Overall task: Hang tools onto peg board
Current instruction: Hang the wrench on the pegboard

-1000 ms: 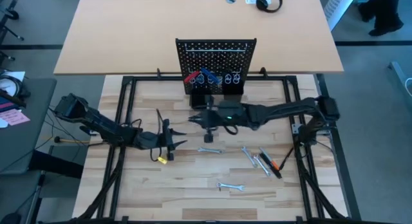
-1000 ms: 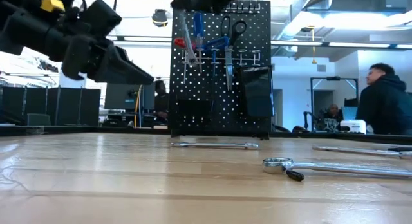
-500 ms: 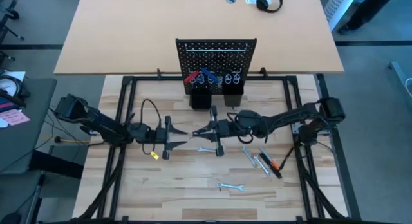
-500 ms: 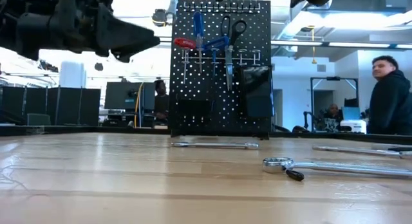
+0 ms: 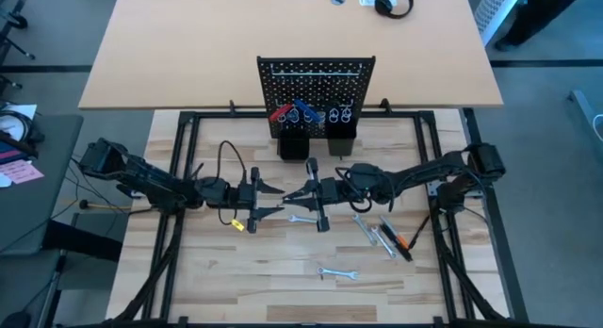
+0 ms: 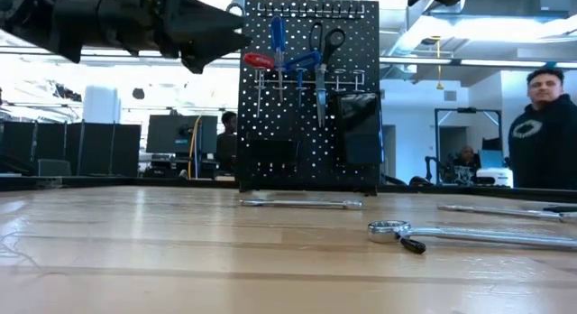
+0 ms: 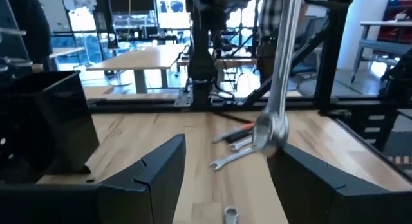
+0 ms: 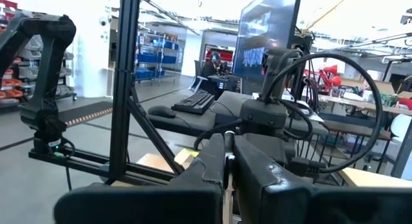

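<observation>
The black peg board (image 5: 316,83) stands at the table's far side. A red-handled tool (image 6: 257,60), blue-handled tools (image 6: 279,34) and scissors (image 6: 329,39) hang on it. At mid-table my right gripper (image 5: 294,193) is shut on a silver wrench (image 7: 280,69). My left gripper (image 5: 268,198) faces it, open. The wrench's ring end hangs between the left fingers, close to one fingertip (image 7: 290,161); I cannot tell whether they touch. Other wrenches (image 5: 303,220) (image 5: 336,271) (image 5: 372,229) and an orange-and-black tool (image 5: 400,241) lie flat on the table. My right gripper pinches the wrench's upper end between its two shut fingers; only a thin silver edge (image 8: 226,161) shows there. The fingers come about level from the table's right side. The wrench hangs nearly upright below them, ring end (image 7: 270,130) lowest, clear of the table.
Two black cups (image 5: 294,144) (image 5: 341,128) sit at the peg board's base. A black frame rail (image 5: 174,177) borders the work area. Headphones (image 5: 393,2) lie on the far desk. A person (image 6: 541,124) stands in the room beyond the table's right side.
My right gripper has drawn back from the peg board toward the table's near edge with the wrench and tipped to about level. My left gripper has risen, moved right toward it and opened wider. The wrench now hangs between the left fingers.
</observation>
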Robot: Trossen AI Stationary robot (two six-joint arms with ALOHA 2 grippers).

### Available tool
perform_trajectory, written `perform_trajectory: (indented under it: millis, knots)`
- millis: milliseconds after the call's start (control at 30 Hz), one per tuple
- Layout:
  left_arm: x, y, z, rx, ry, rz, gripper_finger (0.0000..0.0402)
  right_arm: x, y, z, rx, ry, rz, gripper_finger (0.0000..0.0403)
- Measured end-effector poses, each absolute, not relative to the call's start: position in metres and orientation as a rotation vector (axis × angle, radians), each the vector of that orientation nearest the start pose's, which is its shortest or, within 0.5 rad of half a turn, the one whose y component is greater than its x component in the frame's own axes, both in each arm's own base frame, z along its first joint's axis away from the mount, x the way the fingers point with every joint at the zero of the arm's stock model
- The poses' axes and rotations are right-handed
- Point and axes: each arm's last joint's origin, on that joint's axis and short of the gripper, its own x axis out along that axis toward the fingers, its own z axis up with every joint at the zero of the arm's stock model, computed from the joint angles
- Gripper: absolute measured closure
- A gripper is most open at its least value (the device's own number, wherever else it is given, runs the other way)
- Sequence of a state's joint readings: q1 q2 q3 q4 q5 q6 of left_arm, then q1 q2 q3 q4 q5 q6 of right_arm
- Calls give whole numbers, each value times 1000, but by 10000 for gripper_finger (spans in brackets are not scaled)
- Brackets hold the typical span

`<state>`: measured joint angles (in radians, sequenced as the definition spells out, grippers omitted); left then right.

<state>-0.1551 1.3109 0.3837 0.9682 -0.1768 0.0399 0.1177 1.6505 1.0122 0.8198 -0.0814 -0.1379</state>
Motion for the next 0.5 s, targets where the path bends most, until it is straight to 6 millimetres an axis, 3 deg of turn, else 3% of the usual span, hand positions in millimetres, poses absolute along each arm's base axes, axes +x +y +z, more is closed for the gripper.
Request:
perform_trajectory:
  millis: [300, 500]
  knots:
    - [243, -35, 206, 41, -40, 5, 205, 366, 46, 283, -117, -158, 189, 380]
    - [243, -39, 209, 36, -72, -17, 239, 367, 46, 280, -117, -134, 192, 380]
